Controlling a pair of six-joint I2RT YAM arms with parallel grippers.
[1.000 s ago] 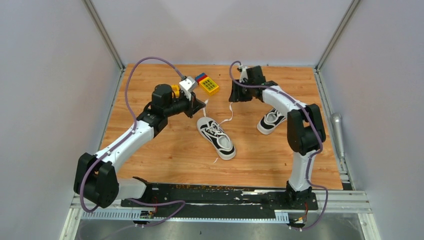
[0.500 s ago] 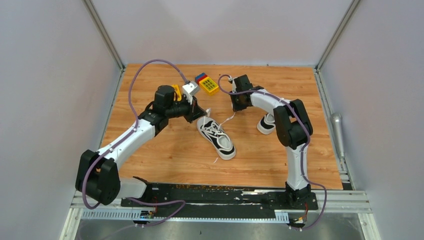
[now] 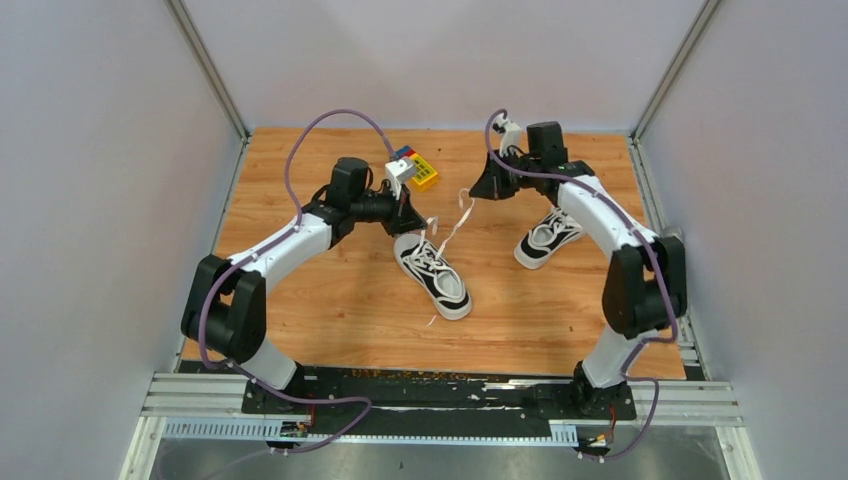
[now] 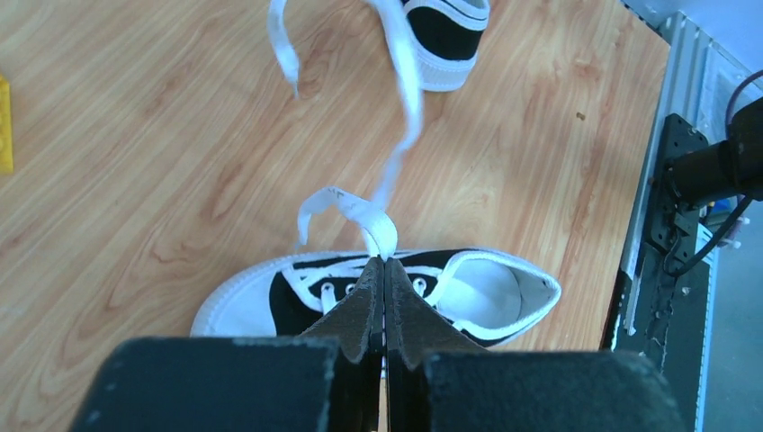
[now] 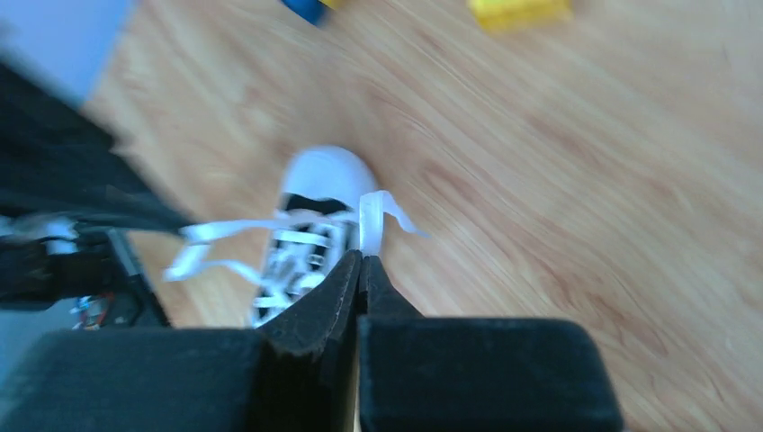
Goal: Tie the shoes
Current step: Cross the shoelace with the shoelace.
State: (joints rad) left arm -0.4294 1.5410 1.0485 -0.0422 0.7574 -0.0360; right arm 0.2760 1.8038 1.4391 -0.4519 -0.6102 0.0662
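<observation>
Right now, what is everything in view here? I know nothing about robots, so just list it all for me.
shoes: two, black with white soles and toe caps; one mid-table, the other to its right
laces: white; the middle shoe's are lifted off it, a stretch pinched in each claw
toy blocks: small cluster, yellow, blue and red; far side of the table
table: one, wood-grain; under everything
walls: pale grey; left, right and back
arms: two, white and black; left arm, right arm, bolted at the near edge
cables: purple; looping along each arm
left claw: black; shut on the laces above the middle shoe
right claw: black; shut on the laces, raised
</observation>
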